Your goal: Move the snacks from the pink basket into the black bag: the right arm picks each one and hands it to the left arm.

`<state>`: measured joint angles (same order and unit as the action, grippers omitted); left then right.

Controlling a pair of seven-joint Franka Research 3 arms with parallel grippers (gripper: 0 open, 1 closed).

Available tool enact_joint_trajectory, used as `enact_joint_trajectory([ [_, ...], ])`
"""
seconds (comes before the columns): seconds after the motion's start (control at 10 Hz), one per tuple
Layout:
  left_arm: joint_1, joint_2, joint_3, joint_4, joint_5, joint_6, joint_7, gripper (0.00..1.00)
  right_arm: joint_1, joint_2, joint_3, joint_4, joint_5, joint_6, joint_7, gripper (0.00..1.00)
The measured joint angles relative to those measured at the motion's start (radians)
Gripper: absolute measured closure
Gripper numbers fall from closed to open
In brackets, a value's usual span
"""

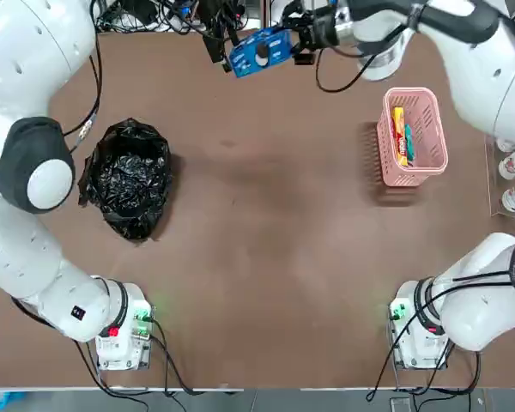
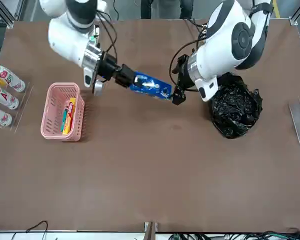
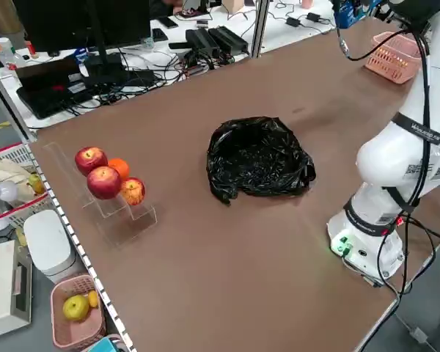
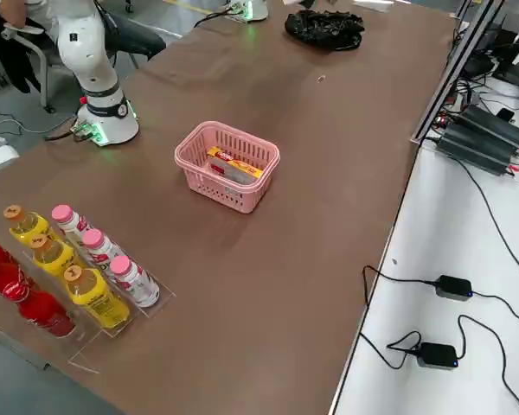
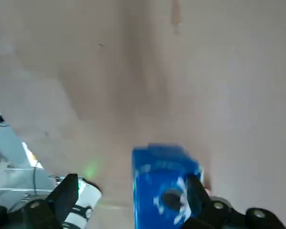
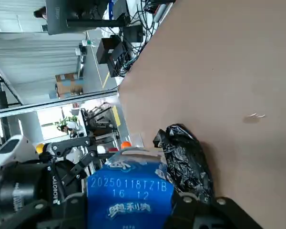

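Glossy black wrinkled plastic bag [image 1: 129, 176]: we find it left on the brown tabletop [image 1: 266, 257]. Left pincer [image 2: 178, 92]: spread beside the packet's end. Blue flat snack packet [image 1: 259, 50]: airborne, pinched by right pincer [image 2: 126, 79]. Pink lattice basket [image 1: 412, 137]: we note yellow-orange packet [image 1: 398, 130] inside.
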<state>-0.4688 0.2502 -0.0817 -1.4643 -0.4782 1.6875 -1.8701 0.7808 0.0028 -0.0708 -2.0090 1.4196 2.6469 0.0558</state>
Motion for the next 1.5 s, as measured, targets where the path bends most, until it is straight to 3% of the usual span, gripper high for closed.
enact_joint_trajectory([
  [0.2,0.014,-0.016,0.0,0.001,0.001,-0.058,0.0,0.0,0.047,0.019,-0.001,0.015,0.029,0.051,0.004,0.5],
  [0.8,0.054,-0.02,-0.003,0.005,0.0,-0.064,0.001,0.0,0.047,0.034,-0.006,0.048,0.036,0.05,0.022,0.5],
  [1.5,0.05,-0.019,-0.015,0.019,0.034,-0.003,0.006,0.0,0.065,0.035,-0.005,0.055,0.039,0.081,0.033,0.5],
])
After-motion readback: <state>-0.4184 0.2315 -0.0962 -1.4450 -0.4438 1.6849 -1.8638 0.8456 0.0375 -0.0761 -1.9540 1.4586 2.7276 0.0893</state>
